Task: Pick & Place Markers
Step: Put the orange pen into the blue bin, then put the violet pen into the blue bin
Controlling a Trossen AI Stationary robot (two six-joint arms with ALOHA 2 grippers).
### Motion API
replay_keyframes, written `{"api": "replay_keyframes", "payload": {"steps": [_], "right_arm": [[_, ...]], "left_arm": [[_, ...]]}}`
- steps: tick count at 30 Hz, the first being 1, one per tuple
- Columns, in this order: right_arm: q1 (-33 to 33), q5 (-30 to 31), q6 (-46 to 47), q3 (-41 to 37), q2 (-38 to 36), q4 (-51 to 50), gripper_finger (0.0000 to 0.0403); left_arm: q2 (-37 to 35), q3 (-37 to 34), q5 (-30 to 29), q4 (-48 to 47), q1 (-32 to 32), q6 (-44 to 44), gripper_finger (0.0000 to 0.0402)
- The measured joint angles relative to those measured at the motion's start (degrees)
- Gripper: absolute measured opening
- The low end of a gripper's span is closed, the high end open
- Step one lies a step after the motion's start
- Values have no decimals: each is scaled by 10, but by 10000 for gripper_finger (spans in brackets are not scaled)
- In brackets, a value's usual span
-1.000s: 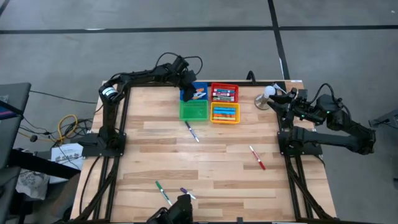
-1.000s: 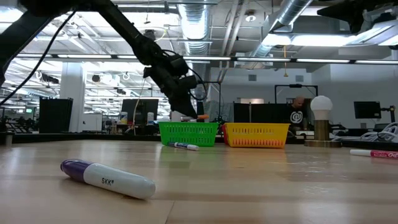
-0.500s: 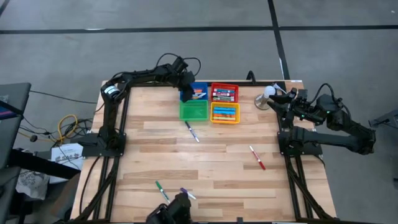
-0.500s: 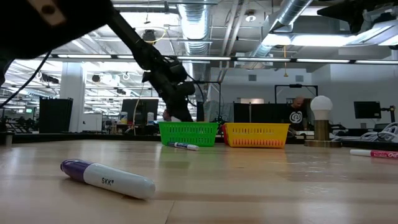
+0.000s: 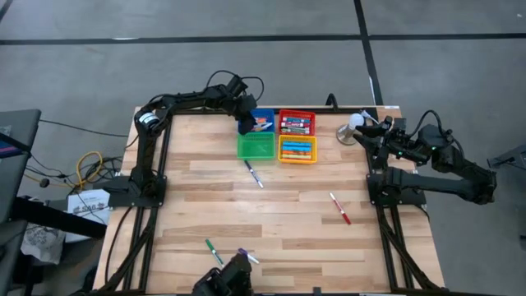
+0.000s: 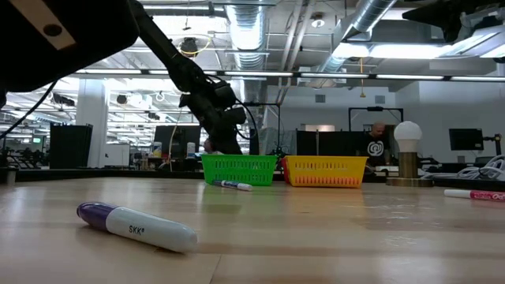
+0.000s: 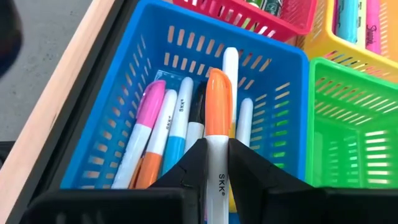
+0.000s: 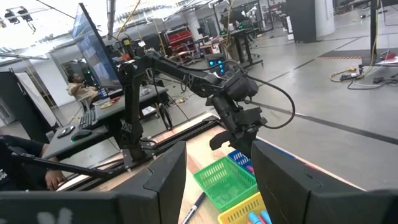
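**Release over the blue bin: failure risks**

The left gripper is clamped on an orange-capped marker, held above the blue bin at the far edge of the table. The bin already holds several markers, lying loosely side by side. The green bin just beside it looks empty.

Risks, as judged from this position:

- **Bounce-out.** If the fingers part while high above the bin, the marker may strike those below and skip over the wall into the green bin or off the table's edge.
- **Leaning marker.** The orange cap points toward the wall beside the red bin. It could lodge against the rim and stand tilted rather than lie flat.
- **Wall contact.** A descent off centre may push the light bin along the table.

The right gripper waits at the right side of the table with its fingers apart, holding nothing.

Four markers lie loose on the table: blue, red, green, purple.
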Motion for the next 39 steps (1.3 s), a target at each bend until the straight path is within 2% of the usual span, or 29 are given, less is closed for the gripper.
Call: {"api": "replay_keyframes", "payload": {"steps": [11, 26, 34, 39], "right_arm": [[0, 0, 0, 0, 0, 0, 170], [0, 0, 0, 0, 0, 0, 170], [0, 0, 0, 0, 0, 0, 170], [0, 0, 0, 0, 0, 0, 170]], "left_arm": [[0, 0, -1, 5, -4, -3, 53], [-7, -1, -22, 11, -16, -7, 116], [-89, -1, -39, 12, -22, -11, 121], [-175, -5, -37, 15, -44, -89, 122]]}}
